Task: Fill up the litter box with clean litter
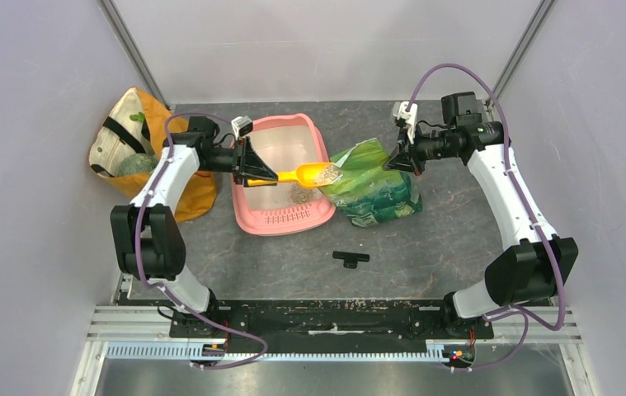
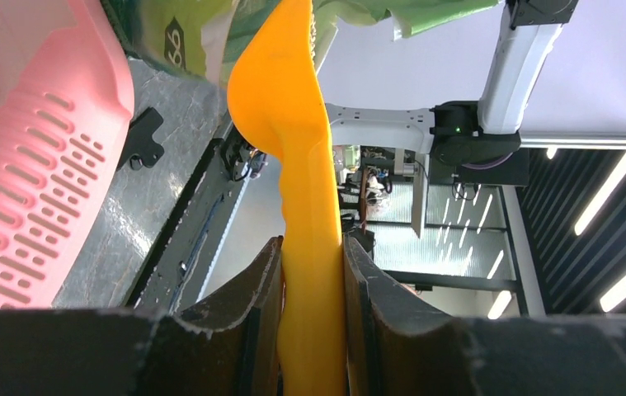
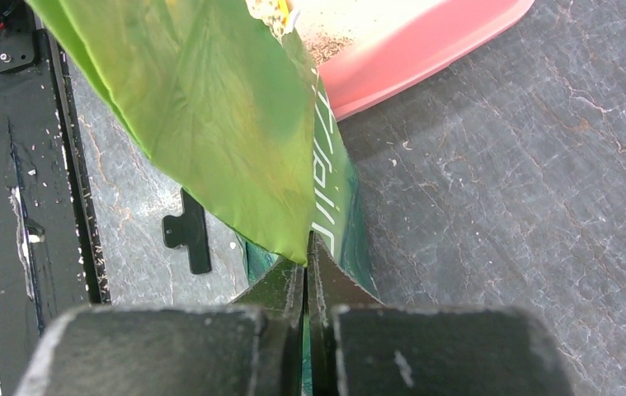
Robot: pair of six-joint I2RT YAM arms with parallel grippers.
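- A small black part [image 1: 350, 258] lies alone on the counter [image 1: 441, 239], nearest the arm bases.
- The pink litter box [image 1: 284, 223] sits mid-counter with its slotted lip toward the bases. A small patch of litter [image 1: 299, 195] lies inside near that end.
- The left pincer [image 2: 313, 252] is clamped on the handle of the orange scoop [image 1: 303, 175]. The scoop's bowl holds granules over the box's right rim.
- The right pincer [image 3: 307, 257] is pinched together on the upper edge of the green bag [image 1: 374, 191], which is just beside the box.
- A fabric bag [image 1: 140, 148] stands far left.

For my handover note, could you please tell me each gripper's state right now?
Left gripper: shut on the orange scoop.
Right gripper: shut on the green bag.
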